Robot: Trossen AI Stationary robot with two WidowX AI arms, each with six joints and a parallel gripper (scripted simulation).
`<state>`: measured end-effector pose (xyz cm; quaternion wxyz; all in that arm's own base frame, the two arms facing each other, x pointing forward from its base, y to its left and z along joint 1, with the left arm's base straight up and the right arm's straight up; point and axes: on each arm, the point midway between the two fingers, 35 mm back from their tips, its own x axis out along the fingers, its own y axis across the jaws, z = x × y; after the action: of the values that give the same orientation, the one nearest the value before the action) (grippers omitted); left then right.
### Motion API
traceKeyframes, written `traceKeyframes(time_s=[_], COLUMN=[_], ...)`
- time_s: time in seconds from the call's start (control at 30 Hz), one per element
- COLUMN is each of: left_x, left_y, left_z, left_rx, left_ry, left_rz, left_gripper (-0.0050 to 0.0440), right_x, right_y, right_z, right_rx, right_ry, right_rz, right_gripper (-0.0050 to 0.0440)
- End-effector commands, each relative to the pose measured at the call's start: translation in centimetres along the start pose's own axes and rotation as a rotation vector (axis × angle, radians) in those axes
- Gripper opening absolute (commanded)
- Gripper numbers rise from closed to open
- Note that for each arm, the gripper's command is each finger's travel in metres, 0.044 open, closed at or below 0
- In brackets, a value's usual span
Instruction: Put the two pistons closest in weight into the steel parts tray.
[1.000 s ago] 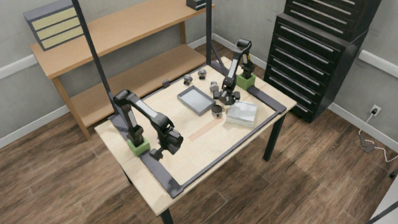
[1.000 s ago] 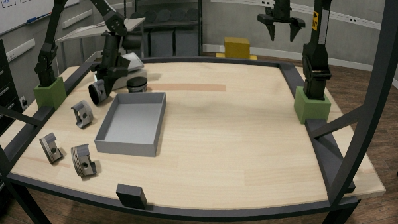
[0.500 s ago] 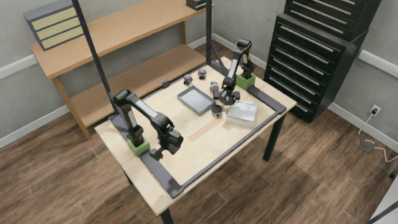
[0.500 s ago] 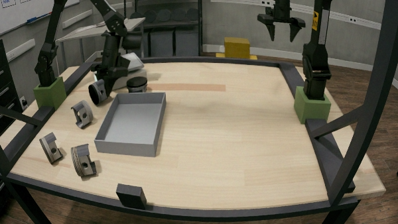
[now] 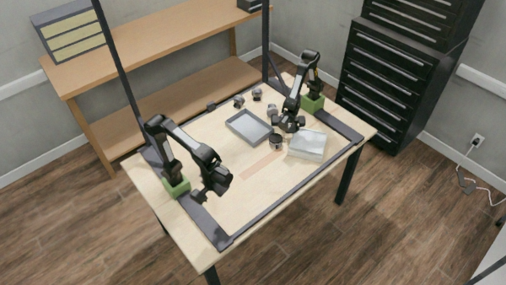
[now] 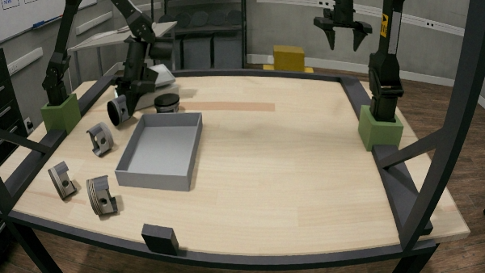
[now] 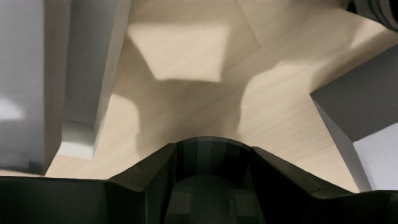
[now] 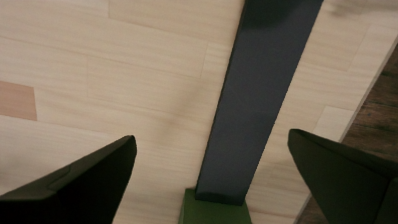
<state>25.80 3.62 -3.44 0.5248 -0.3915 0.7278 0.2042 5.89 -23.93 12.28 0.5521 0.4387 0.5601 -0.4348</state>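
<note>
Worktop (image 5: pixel 249 207) (image 6: pixel 263 161) (image 7: pixel 190 50) (image 8: pixel 150 100): pale wood, edged by a black metal frame (image 5: pixel 295 192) (image 6: pixel 263 73) (image 8: pixel 260 100). Room: grey walls, brown plank floor, black drawer cabinet (image 5: pixel 385 76), wooden shelf bench (image 5: pixel 169 38).

Pistons, metal, five:
- one, dark-faced, clamped in the left arm's jaws (image 5: pixel 287 131) (image 6: pixel 124 112), near the tray;
- one upright, dark crown up (image 5: pixel 276 141) (image 6: pixel 166 103), just beside a tray corner;
- three on their sides on the worktop: one near the tray (image 5: pixel 271 110) (image 6: pixel 106 139), two farther out (image 5: pixel 239 100) (image 6: pixel 103 195) and (image 5: pixel 256 94) (image 6: pixel 61 180).

Arms, black, two. The right arm's jaws (image 5: pixel 208 198) (image 6: pixel 343 48) stand wide apart, holding nothing.

Box, one, pale grey (image 5: pixel 308 144) (image 6: pixel 159 77) (image 7: pixel 30 90), near the upright piston. Small black block, one (image 5: pixel 211 106) (image 6: pixel 160 239), at the frame edge.

Tray, one, grey steel, rectangular, shallow-walled (image 5: pixel 240 136) (image 6: pixel 153 181) (image 7: pixel 350 100): bare inside, all five pistons outside it.

No chg I can make out, top or ext. view, now vs 0.5 s & 1 s ago; any shift is too small to tell. Wrist cams: no earlier pics to compare w/, so can't tell there
</note>
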Motion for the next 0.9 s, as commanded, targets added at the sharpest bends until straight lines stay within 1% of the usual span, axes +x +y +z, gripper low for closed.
traceKeyframes(time_s=[0.0,0.87], left_x=[-2.1,-6.1], left_y=[-0.9,-1.0], left_z=[0.4,-0.5], left_rx=[0.018,0.018], left_ry=[-0.043,-0.045], left_rz=[-0.032,-0.031], left_gripper=[0.0158,0.0158], right_x=[-0.9,-0.9], right_y=[0.1,0.1], right_z=[0.5,0.5], right_rx=[-0.006,-0.006], right_ry=[-0.033,-0.033], right_rz=[0.003,0.003], right_gripper=[0.0400,0.0400])
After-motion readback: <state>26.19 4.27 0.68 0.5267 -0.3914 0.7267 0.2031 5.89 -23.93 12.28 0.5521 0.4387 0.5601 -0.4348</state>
